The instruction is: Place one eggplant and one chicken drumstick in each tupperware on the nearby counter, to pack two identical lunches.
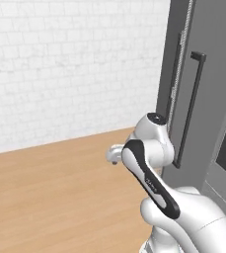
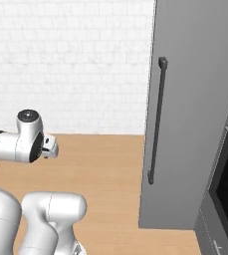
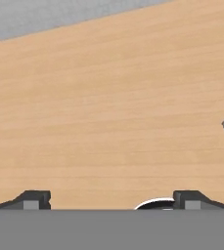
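Jaws spread wide, holding nothing, tips hanging over bare light wood. Arm folded up beside a tall grey cabinet door with a long dark bar handle; white brick wall behind. No eggplant, drumstick or tupperware anywhere in sight here, so cannot tell where they lie. Looks like the very start, or a transit leg: nothing in hand, nothing packed that can be seen. Next, probably: open that grey door or drive on to find the food, then line up on one piece.
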